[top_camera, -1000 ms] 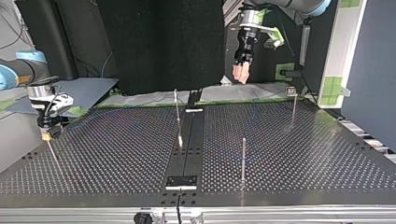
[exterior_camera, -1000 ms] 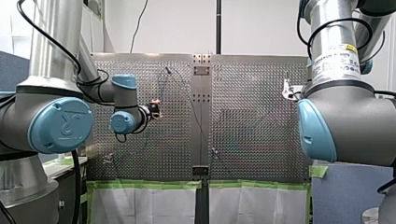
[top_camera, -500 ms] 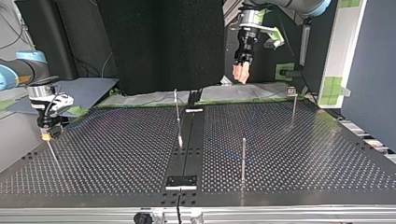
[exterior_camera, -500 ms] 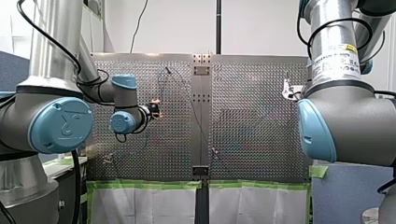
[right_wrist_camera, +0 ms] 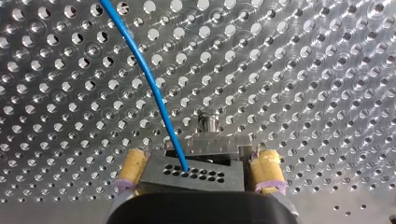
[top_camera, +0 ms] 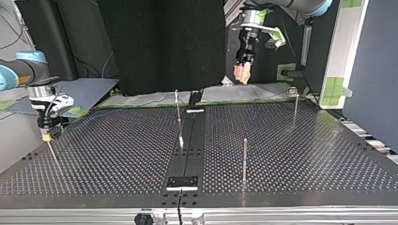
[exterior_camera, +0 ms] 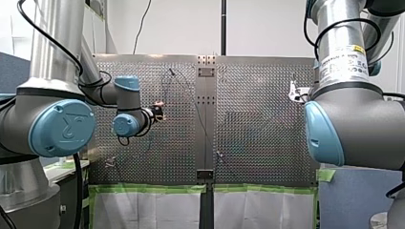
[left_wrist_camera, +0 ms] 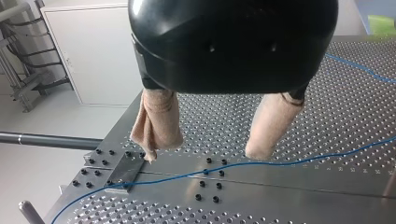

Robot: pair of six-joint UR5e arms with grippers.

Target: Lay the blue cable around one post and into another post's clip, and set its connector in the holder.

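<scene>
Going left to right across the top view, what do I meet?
My right arm's yellow-padded end effector, gripping the black connector → thin leaning metal post → plain upright metal post → metal post with a clip on top.

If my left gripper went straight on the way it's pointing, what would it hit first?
Probably the blue cable, lying across the table's metal strip ahead of the open left gripper; depth is unclear, so it might touch the strip instead.
</scene>
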